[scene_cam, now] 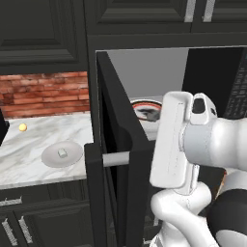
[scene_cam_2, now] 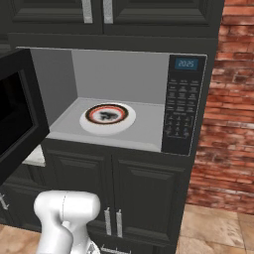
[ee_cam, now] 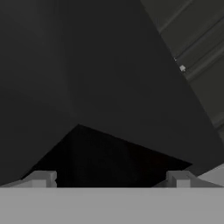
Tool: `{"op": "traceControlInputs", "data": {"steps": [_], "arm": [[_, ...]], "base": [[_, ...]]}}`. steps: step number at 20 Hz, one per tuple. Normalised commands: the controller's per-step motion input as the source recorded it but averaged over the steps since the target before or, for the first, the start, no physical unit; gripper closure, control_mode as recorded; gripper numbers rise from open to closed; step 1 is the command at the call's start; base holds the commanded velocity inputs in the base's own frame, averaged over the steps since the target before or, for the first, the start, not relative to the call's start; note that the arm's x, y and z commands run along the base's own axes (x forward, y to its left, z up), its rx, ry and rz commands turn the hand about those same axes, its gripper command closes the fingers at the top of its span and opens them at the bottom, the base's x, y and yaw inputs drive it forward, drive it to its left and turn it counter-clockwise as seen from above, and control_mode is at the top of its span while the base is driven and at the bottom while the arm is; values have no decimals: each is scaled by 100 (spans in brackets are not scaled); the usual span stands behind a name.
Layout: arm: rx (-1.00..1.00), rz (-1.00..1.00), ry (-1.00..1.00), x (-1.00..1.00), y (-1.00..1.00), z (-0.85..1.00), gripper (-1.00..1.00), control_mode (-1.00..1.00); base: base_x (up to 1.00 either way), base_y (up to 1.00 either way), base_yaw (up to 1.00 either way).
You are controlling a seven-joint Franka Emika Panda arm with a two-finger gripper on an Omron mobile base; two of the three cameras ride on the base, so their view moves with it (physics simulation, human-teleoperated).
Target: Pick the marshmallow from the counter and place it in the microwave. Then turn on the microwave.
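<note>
**Microwave open and waiting, marshmallow on its plate**

You are looking at the microwave (scene_cam_2: 124, 99) with its door (scene_cam: 118, 159) swung fully out to the left, which leaves the grey cavity open for loading. That door is also your main obstacle: in the left base view it stands edge-on between the arm and the counter (scene_cam: 29, 144), its dark bar handle (scene_cam: 116, 158) poking toward the counter. Any reach to the counter will probably have to go over or around that dark panel.

Inside, the red-ringed turntable (scene_cam_2: 107, 118) sits centred on the cavity floor with a dark mark on its middle; what that mark is, you cannot tell. The keypad (scene_cam_2: 181, 106) runs down the right side with its display lit, well clear of the door, so it looks easy to reach later.

The arm (scene_cam: 183, 144) is folded close in front of the cavity. In the hand view the gripper (ee_cam: 109, 179) has its two tips spread wide with nothing between them, facing a dark surface at close range, likely the door.

On the marble, the round grey plate (scene_cam: 50, 157) lies near the door's hinge side, and the marshmallow (scene_cam: 62, 153) rests on it, so pickup is not yet done. A small yellow ball (scene_cam: 22, 127) sits farther back, well apart from the plate; leave it be.
</note>
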Motion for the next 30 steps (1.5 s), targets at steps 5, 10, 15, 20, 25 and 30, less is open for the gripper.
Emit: {"op": "traceControlInputs", "data": {"steps": [5,10,15,20,25,30], "arm": [[0,10,1,-2,-14,0,-100,-100],[0,9,0,-6,-21,0,-100,-100],[0,6,0,-3,-31,0,-100,-100],[1,3,0,0,-41,0,-100,-100],[5,3,0,0,-52,0,-100,-100],[4,3,0,0,-49,0,-100,-100]], "base": [[0,0,0],[0,0,0],[0,0,0],[0,0,0],[0,0,0],[0,0,0]]}}
